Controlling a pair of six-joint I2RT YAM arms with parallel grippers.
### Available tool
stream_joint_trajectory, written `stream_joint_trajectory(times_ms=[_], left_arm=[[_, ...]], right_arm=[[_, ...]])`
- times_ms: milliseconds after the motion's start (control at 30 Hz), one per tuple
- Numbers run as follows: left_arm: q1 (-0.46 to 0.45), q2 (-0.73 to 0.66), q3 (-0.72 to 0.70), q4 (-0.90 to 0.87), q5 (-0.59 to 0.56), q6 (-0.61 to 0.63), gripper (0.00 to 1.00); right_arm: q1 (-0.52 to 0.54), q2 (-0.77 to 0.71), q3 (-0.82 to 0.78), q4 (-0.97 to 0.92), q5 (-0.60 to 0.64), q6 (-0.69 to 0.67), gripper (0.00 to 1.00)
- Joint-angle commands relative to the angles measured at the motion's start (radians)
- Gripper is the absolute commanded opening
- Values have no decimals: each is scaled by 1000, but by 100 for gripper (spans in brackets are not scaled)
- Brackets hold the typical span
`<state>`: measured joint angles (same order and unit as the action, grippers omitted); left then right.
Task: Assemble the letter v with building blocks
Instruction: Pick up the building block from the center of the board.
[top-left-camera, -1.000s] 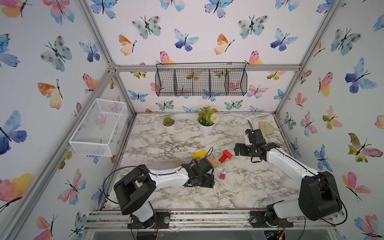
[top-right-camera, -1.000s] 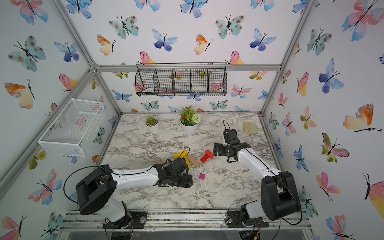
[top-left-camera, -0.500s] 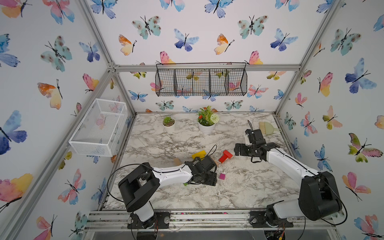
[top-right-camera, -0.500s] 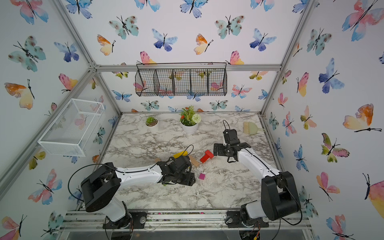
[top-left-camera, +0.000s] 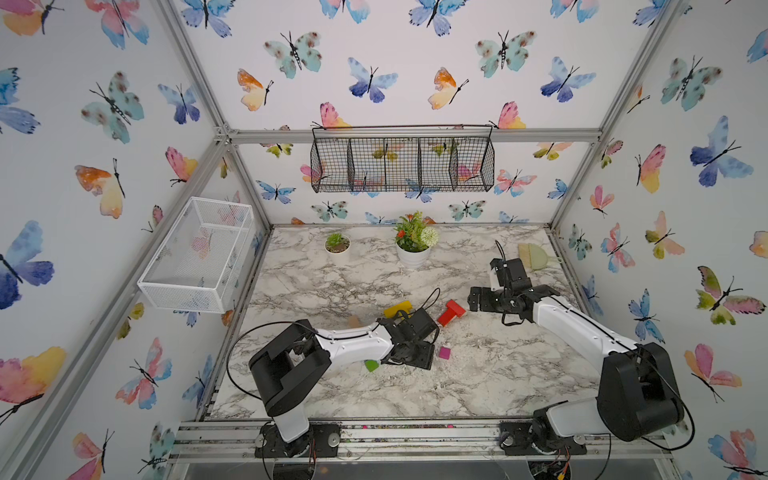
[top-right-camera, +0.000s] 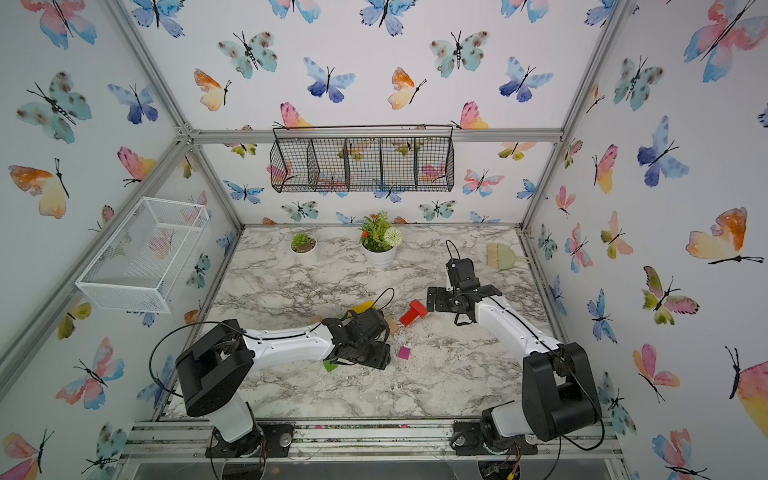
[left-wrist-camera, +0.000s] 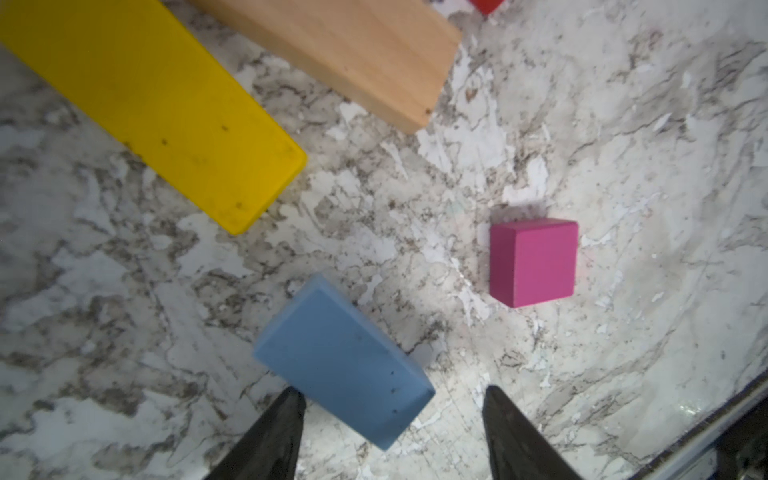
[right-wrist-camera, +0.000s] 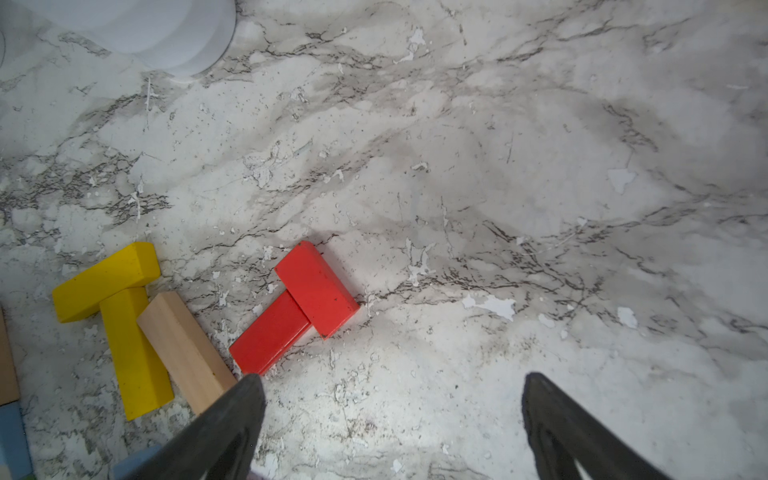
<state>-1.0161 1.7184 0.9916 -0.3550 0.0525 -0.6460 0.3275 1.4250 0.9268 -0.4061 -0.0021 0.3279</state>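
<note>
Your left claw (left-wrist-camera: 392, 415) sits low over the table (top-left-camera: 478, 386) with its fingers spread. One end of the light blue block (left-wrist-camera: 340, 357) lies flat between them, close against one finger (left-wrist-camera: 274, 436) and clear of the other, so nothing is pinched. In the left wrist view the magenta cube (left-wrist-camera: 534, 262) stands apart on the marble just beyond it, and a yellow block (left-wrist-camera: 158, 104) and a tan block (left-wrist-camera: 345, 54) lie slanted side by side farther out. In both top views the green cube (top-left-camera: 371, 365) shows beside that arm's wrist. Your right claw (right-wrist-camera: 392, 380) hangs spread wide over bare marble, holding nothing; the two red blocks (right-wrist-camera: 316, 289) lie near one fingertip, touching in a T. All the blocks are loose near the middle of the table, not yet set in a V
</note>
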Motion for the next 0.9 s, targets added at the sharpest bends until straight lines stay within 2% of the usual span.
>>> stream_joint_trajectory(times_ms=[0, 333, 633, 700, 767, 867], left_arm=[[3, 28, 7, -63, -40, 35, 66], [2, 34, 13, -109, -80, 57, 56], [3, 26, 35, -155, -113, 72, 50], [2, 22, 36, -158, -118, 72, 52], [3, 24, 39, -165, -130, 71, 59], [1, 35, 54, -179, -152, 69, 64]], right_arm=[[-5, 8, -17, 10, -17, -10, 98], [-5, 10, -24, 20, -32, -9, 98], [-5, 11, -32, 27, -41, -7, 98], [-5, 11, -32, 27, -41, -7, 98], [-5, 11, -33, 27, -42, -7, 98], [-5, 10, -32, 27, -39, -7, 98]])
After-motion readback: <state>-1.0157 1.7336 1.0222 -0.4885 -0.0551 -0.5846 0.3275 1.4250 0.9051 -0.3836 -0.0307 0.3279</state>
